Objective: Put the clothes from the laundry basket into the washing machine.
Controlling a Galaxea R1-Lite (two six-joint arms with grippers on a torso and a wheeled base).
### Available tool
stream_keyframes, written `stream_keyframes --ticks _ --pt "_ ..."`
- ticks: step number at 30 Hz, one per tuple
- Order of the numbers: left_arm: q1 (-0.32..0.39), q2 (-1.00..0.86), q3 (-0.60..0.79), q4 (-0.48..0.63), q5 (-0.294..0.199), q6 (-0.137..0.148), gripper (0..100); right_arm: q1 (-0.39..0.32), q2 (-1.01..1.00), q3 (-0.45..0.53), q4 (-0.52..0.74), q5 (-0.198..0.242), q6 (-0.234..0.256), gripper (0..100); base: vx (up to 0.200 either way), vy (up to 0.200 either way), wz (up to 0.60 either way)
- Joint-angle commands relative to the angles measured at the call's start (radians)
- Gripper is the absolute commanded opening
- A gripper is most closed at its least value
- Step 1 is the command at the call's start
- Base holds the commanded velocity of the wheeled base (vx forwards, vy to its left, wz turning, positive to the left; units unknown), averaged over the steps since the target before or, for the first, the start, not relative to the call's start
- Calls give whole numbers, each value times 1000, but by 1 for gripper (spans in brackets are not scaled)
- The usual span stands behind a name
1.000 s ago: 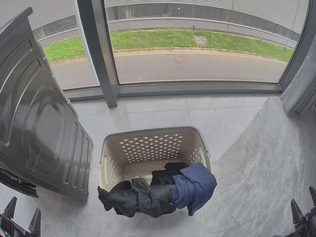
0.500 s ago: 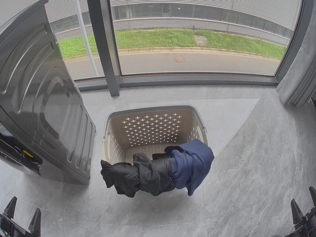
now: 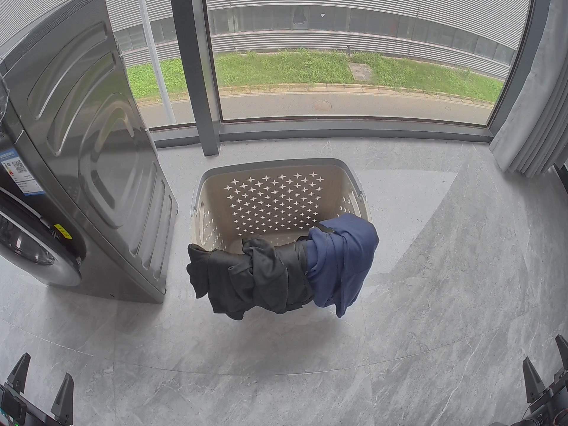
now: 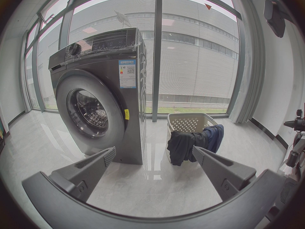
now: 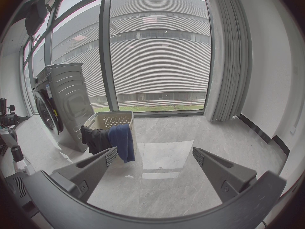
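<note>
Straight ahead at 12 o'clock in the head view: the laundry basket, beige with star-shaped holes, standing on the grey tiled floor. Draped over its near rim at 6 o'clock and hanging down the outside: a black garment and, touching it on the 3 o'clock side, a blue garment.

At 9 to 10 o'clock, just beside the basket but apart from it: the washing machine, dark grey, side panel turned to the basket, round door looking shut. Carries a blue-and-white label with a square code at the top corner of its front, and a small yellow sticker below that, beside the door. Print on both too small to read.

Left gripper at 7 o'clock, well apart from the basket: jaws spread wide, gripping nothing. Right gripper at 5 o'clock: likewise spread, nothing held.

Beyond the basket at 12 o'clock, a floor-to-ceiling window; at 2 o'clock, a grey curtain.
</note>
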Motion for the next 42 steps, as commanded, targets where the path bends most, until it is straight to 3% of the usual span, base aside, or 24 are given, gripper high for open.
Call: stream_keyframes --ticks 1,10,42 --pt "0 -13 18 0 0 -1 100 0 -14 16 0 -1 0 100 0 0 0" --pt "0 -13 18 0 -1 -1 100 0 -14 16 0 1 0 100 0 0 0" --pt "0 -13 18 0 0 -1 100 0 -14 16 0 1 0 100 0 200 0"
